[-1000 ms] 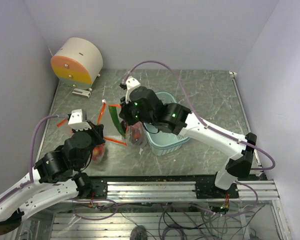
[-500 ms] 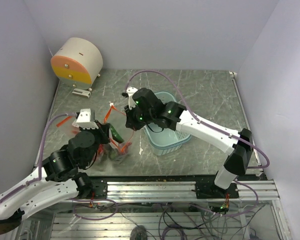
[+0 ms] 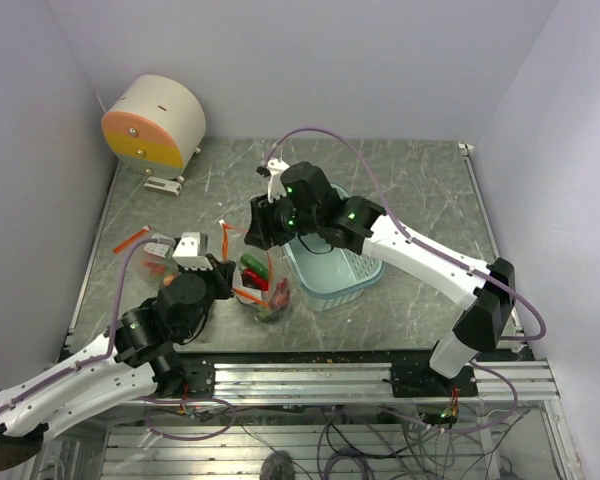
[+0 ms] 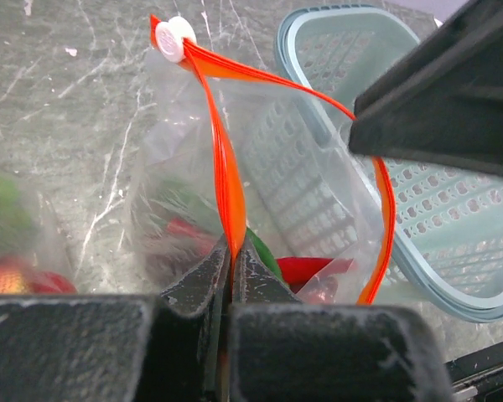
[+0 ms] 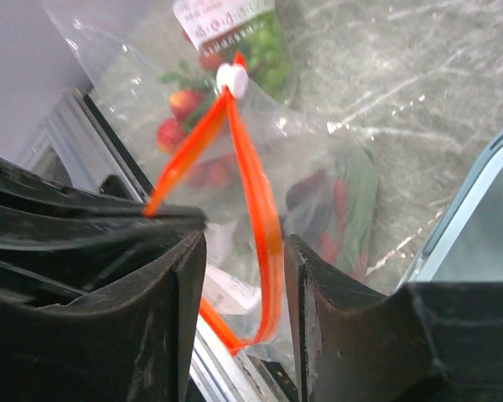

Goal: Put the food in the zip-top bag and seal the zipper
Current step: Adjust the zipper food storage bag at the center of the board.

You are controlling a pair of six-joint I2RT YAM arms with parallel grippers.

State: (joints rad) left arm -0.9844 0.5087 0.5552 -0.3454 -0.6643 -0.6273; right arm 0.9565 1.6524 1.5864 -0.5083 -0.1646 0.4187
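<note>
The zip-top bag [image 4: 178, 151] is glossy clear plastic, its zipper [image 4: 225, 176] smooth plastic, the basket [image 4: 453, 219] matt plastic mesh.

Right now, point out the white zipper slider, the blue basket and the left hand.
zipper slider [image 4: 170, 38], left wrist view, on its white round face.
blue basket [image 4: 453, 226], left wrist view, on its mesh side wall.
left hand [image 4: 230, 251], left wrist view, between the fingertips pinching the orange zipper strip [image 4: 221, 159].

The left fingers [image 4: 193, 293] pinch the zipper [image 4: 224, 180] of the zip-top bag [image 4: 184, 159]. Red and green food [image 4: 306, 270] shows inside, with the basket [image 4: 453, 218] to the right.
</note>
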